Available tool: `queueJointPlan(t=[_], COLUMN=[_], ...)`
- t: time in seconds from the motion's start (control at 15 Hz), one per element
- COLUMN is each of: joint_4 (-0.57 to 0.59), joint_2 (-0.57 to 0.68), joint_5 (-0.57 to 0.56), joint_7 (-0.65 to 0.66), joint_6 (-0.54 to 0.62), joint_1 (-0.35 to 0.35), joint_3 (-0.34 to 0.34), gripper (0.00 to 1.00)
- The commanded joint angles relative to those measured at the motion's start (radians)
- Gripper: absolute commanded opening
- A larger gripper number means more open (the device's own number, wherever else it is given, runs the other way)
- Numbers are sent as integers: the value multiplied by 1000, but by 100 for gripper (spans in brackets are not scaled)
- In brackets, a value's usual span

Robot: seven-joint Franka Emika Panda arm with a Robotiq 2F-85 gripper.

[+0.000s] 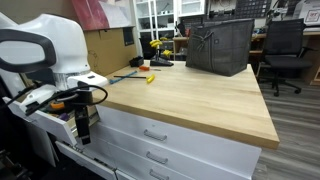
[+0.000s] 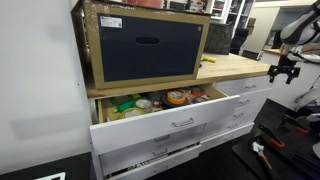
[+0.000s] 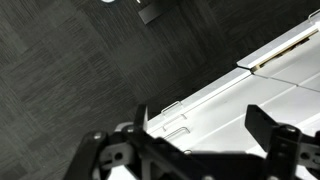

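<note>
My gripper (image 3: 200,118) is open and empty, its two dark fingers spread wide. It hangs in the air in front of a white drawer cabinet (image 1: 190,140), below the level of the wooden countertop (image 1: 190,95), and shows in both exterior views (image 1: 82,128) (image 2: 283,72). The wrist view looks down on white drawer fronts with metal handles (image 3: 172,130) and on dark carpet (image 3: 70,60). The gripper touches nothing. At one end of the cabinet, the top drawer (image 2: 170,122) stands pulled out, with rolls of tape and other supplies (image 2: 176,98) inside.
A cardboard box with a dark panel stands on the countertop; a separate dark bin (image 1: 220,45) stands beyond it. Small yellow and blue items (image 1: 148,77) lie near the counter's back edge. An office chair (image 1: 285,55) stands behind.
</note>
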Motion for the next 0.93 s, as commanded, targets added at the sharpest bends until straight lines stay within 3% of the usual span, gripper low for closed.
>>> queueJointPlan(t=[0.0, 0.87], joint_4=[83, 193], joint_2=[108, 365], joint_5=[4, 27], joint_7=[97, 397], joint_6=[10, 153], joint_1=[-17, -3], joint_3=[-8, -78], gripper=[100, 100])
